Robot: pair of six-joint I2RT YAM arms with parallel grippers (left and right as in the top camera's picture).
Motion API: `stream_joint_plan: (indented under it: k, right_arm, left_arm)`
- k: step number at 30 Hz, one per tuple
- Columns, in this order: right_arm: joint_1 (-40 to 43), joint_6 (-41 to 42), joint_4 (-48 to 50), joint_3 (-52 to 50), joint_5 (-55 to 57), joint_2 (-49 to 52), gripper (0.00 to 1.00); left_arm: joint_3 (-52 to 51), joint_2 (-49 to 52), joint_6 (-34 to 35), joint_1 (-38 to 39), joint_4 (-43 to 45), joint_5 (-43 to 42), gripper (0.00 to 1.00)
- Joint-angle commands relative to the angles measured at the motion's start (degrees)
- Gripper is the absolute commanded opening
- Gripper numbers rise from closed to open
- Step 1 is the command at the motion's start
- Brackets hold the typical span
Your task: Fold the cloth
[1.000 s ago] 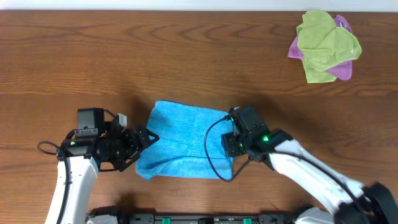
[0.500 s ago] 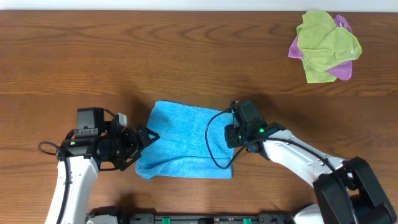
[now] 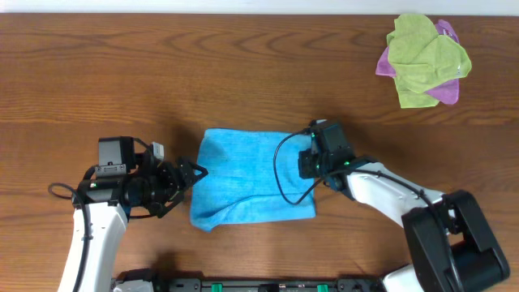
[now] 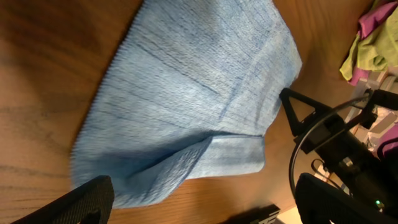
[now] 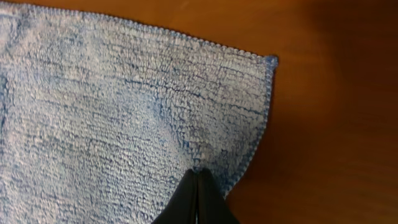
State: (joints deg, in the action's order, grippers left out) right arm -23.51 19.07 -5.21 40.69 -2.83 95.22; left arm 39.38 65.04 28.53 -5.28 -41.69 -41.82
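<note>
The sky-blue cloth (image 3: 247, 174) lies on the wooden table between my two arms, with a loose fold along its front edge. In the right wrist view the cloth (image 5: 124, 106) fills the left side. My right gripper (image 5: 198, 173) is shut, its tips pinching the cloth just inside the right edge, near a corner. From overhead the right gripper (image 3: 309, 156) sits at the cloth's right edge. My left gripper (image 3: 190, 174) is wide open at the cloth's left edge. In the left wrist view the cloth (image 4: 199, 81) lies ahead of the left gripper (image 4: 202, 205), nothing between its fingers.
A lime-green cloth (image 3: 422, 57) lies crumpled over a purple-pink one (image 3: 448, 91) at the table's far right corner. A black cable loops from the right wrist over the blue cloth. The table's front rail runs below both arms.
My right gripper has shut on the cloth's right edge while moving back and rightward. The cloth shifted right with it and its left edge drew away from the left gripper, which stayed open.
</note>
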Motion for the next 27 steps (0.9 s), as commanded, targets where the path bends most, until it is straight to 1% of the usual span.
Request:
stream_joint_plan:
  k: [1, 5, 6, 8, 13, 14, 15, 16, 18, 19, 20, 21, 24, 27]
  right_arm:
    - [2.1, 0.0, 2.5, -0.1, 1.3, 0.5, 0.01]
    - [3.7, 0.0, 7.7, -0.1, 1.4, 0.7, 0.01]
    - [4.1, 0.0, 9.0, 0.2, 1.5, 1.0, 0.01]
    - [4.8, 0.0, 11.0, 1.6, 1.5, 3.0, 0.01]
    - [5.1, 0.0, 9.8, 7.4, 0.8, 9.0, 0.01]
    - [5.1, 0.0, 8.6, 8.8, 0.1, 9.6, 0.01]
    - [5.1, 0.0, 6.6, 10.3, -0.5, 9.6, 0.01]
    - [5.1, 0.0, 4.2, 11.9, -1.0, 9.2, 0.04]
    - [5.1, -0.1, -1.0, 14.8, -1.1, 7.4, 0.21]
    - [5.1, -0.4, -3.5, 16.1, -1.1, 6.1, 0.25]
    - [5.1, -1.0, -5.9, 17.3, -1.1, 4.4, 0.36]
    - [5.1, -1.1, -8.3, 18.3, -1.2, 2.5, 0.44]
    - [5.1, -1.1, -17.2, 20.0, -2.2, -4.2, 0.59]
    - [5.7, -1.2, -26.8, 20.2, -3.7, -10.0, 0.66]
  left_arm:
    - [2.3, -0.3, 0.2, -0.4, 0.5, -0.4, 0.95]
    - [2.4, -0.3, 1.3, -0.4, 1.8, -0.4, 0.95]
    - [2.4, -0.3, 1.4, -0.4, 1.9, -0.4, 0.98]
    - [2.4, -0.3, 1.4, -0.4, 1.9, -0.2, 0.98]
    - [2.4, -0.3, 1.5, -0.4, 1.9, -0.2, 0.98]
    - [2.4, -0.3, 1.5, -0.4, 1.9, -0.2, 0.98]
    - [2.4, -0.3, 1.6, -0.4, 1.9, -0.3, 0.95]
    - [2.4, -0.3, 1.5, -0.4, 1.9, -0.4, 0.95]
    - [2.4, -0.3, 1.5, -0.4, 1.9, -0.7, 0.95]
    - [2.4, -0.3, 1.5, -0.4, 1.9, -1.3, 0.95]
    - [2.4, -0.3, 1.5, -0.4, 1.9, -1.4, 0.95]
    - [2.4, -0.3, 1.5, -0.4, 1.9, -1.7, 0.95]
    - [2.4, -0.3, 1.5, -0.4, 0.9, -4.3, 0.95]
    - [2.4, -0.8, 1.5, -0.4, -1.3, -6.0, 0.95]
